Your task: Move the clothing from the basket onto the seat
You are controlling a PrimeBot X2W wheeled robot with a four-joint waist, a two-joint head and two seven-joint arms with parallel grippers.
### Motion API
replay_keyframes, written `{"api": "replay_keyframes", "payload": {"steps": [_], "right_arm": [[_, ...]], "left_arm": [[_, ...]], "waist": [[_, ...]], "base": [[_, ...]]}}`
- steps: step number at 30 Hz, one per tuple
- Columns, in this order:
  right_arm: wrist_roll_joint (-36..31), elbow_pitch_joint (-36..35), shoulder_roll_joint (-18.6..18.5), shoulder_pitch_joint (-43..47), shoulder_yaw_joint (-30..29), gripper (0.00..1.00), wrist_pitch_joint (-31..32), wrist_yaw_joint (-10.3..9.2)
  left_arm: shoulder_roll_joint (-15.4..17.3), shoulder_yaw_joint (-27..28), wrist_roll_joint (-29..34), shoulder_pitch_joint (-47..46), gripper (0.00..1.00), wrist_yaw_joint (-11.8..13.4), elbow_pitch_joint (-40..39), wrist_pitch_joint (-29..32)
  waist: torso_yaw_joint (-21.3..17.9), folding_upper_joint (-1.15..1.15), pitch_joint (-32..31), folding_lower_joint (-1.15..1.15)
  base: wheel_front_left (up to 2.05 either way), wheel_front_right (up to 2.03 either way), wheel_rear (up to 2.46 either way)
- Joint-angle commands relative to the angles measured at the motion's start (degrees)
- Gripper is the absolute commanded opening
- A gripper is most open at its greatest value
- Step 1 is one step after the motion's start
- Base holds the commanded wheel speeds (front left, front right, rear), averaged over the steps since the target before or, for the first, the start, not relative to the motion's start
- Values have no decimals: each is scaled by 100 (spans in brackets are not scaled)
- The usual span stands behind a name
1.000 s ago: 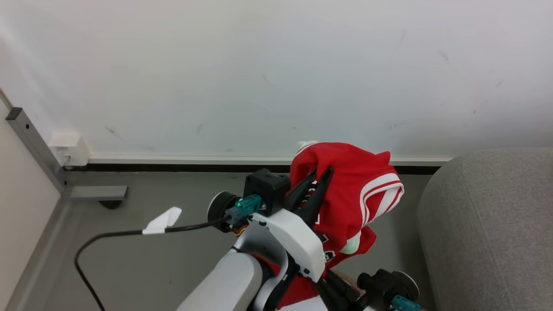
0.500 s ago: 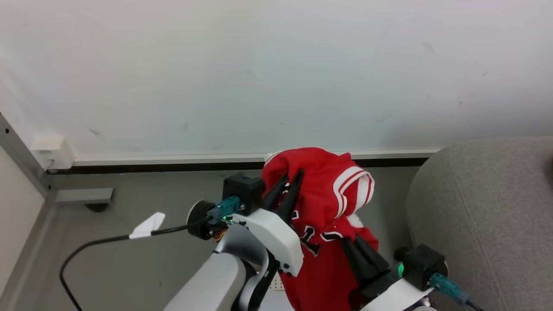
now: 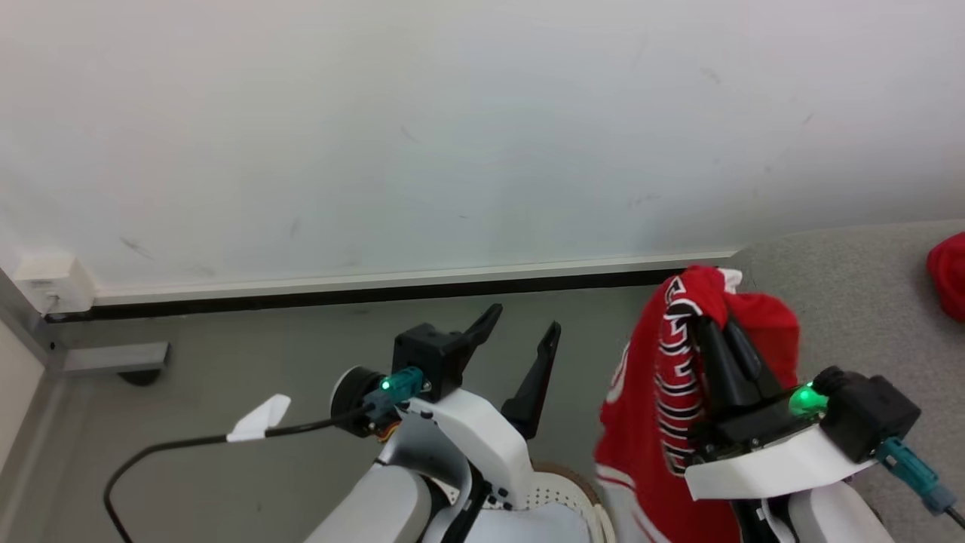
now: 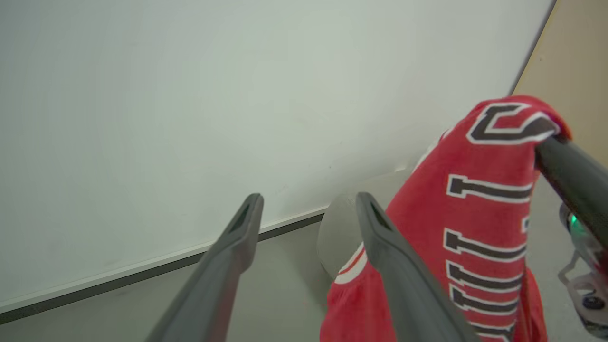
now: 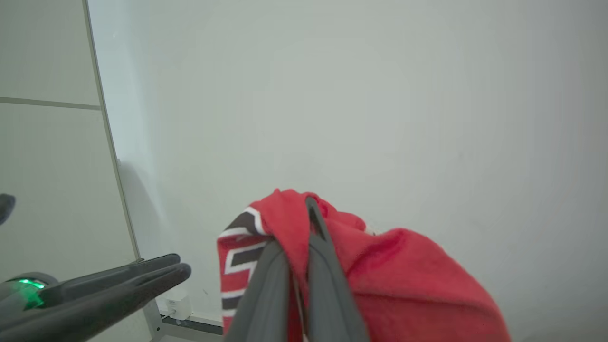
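The clothing (image 3: 641,422), bright red with black-and-white lettering, hangs from my right gripper (image 3: 705,323), which is shut on its top fold. It hangs just left of the grey seat (image 3: 844,302), above the floor. My left gripper (image 3: 524,318) stands open and empty to the left of the cloth, apart from it. A piece of the basket (image 3: 584,486), perforated white with a brown rim, peeks out at the bottom edge under my left arm. In the left wrist view the open fingers (image 4: 247,228) frame the wall, with the clothing (image 4: 484,213) to their right. The right wrist view shows shut fingers (image 5: 327,275) pinching the clothing (image 5: 403,275).
A white wall with a baseboard (image 3: 377,283) runs across the back. A black cable with a white tag (image 3: 260,417) runs from my left gripper's camera, hanging over the grey floor at left, near a metal frame foot (image 3: 113,358). Another red item (image 3: 948,275) lies on the seat at far right.
My left gripper has let go of the clothing and opened. My right gripper has shut on it and carried it right, toward the seat. The head camera has turned to the right.
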Motion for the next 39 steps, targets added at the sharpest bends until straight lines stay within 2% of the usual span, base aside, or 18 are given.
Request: {"api": "replay_keyframes", "payload": {"steps": [1, 9, 17, 31, 39], "right_arm": [[-81, -81, -6, -69, -90, 0, -1, -13], [-356, -358, -6, -242, -487, 0, 0, -13], [-426, -448, -35, -335, -664, 0, 0, -13], [-409, -755, -324, -321, -1000, 0, 0, -13], [-401, -963, -420, -522, -1318, 0, 8, -13]], "left_arm": [[32, -50, 0, 83, 100, -31, -52, 25], [-5, -261, -42, 205, 100, -97, -238, 21], [-21, -363, -62, 232, 100, -93, -301, -45], [-40, -457, -81, 169, 100, -77, -373, -96], [2, -593, 65, -58, 100, -155, -492, -4]], "waist": [[-35, 0, 0, 0], [-342, 0, 41, 0], [-828, 0, 96, 0], [-1628, 0, 244, 0], [-1818, 0, 657, 0]], "base": [[0, 0, 0], [0, 0, 0], [0, 0, 0], [0, 0, 0], [0, 0, 0]]}}
